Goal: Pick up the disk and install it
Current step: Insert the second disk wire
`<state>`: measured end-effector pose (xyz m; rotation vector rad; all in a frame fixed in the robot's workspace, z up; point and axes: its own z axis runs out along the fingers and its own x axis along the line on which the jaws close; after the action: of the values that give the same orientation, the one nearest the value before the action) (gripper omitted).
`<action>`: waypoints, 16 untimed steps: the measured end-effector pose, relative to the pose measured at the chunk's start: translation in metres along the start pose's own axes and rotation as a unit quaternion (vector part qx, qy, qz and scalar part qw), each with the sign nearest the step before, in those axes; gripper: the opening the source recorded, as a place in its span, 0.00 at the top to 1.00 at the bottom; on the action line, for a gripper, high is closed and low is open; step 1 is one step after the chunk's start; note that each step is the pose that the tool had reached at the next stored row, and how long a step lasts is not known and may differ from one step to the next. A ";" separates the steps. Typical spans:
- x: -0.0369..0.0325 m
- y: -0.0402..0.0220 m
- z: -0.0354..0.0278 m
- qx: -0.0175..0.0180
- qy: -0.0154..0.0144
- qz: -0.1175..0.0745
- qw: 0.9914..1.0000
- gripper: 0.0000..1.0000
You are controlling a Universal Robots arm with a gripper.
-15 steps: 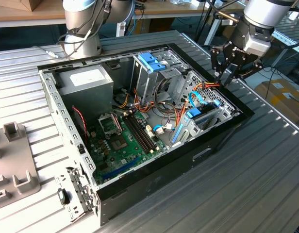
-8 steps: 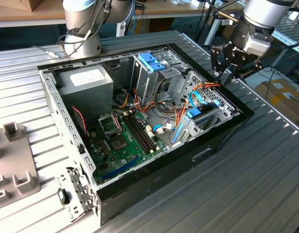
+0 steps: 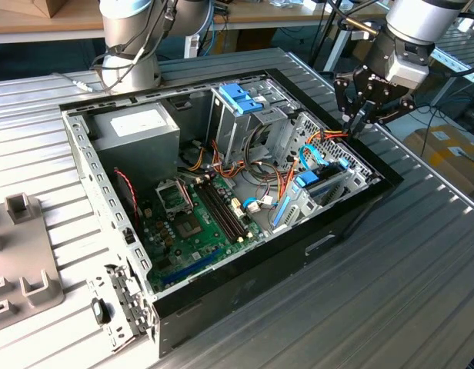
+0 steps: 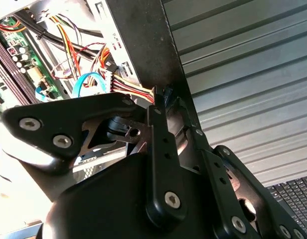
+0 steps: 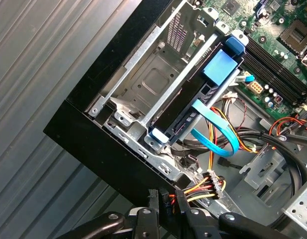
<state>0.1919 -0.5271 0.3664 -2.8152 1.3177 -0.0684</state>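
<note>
Silver-grey arm (image 3: 422,23) with a black, screw-studded hand (image 3: 365,115).

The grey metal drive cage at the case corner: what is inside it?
Inside the grey metal drive cage sits the disk in its light-blue carrier, edge-on. A blue ribbon cable loops beside it. Its label face is hidden.

The disk (image 5: 193,102) sits in the drive cage (image 5: 143,84) inside the computer case (image 3: 352,211), pincer (image 3: 365,115) above its edge.

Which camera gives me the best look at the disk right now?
The first wrist view: the disk lies along its full length in the drive bay, blue carrier ends visible. The exterior view shows it edge-on among cables, with the gripper above the case edge. In the second wrist view the gripper blocks that area.
</note>
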 end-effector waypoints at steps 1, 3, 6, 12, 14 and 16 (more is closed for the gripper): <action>0.0000 0.0000 0.0000 0.000 0.000 0.000 1.000 0.73; 0.0000 0.0000 0.0000 0.000 0.000 0.000 1.000 0.73; 0.0000 -0.0002 0.0000 0.000 0.000 0.000 1.000 0.73; 0.0003 -0.0011 0.0008 0.000 -0.001 -0.030 1.000 0.73; 0.0002 -0.0013 0.0009 0.001 -0.002 -0.045 0.999 0.73; -0.0002 -0.0017 0.0008 0.001 -0.002 -0.054 0.999 0.73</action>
<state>0.1931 -0.5259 0.3656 -2.8811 1.1630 -0.0661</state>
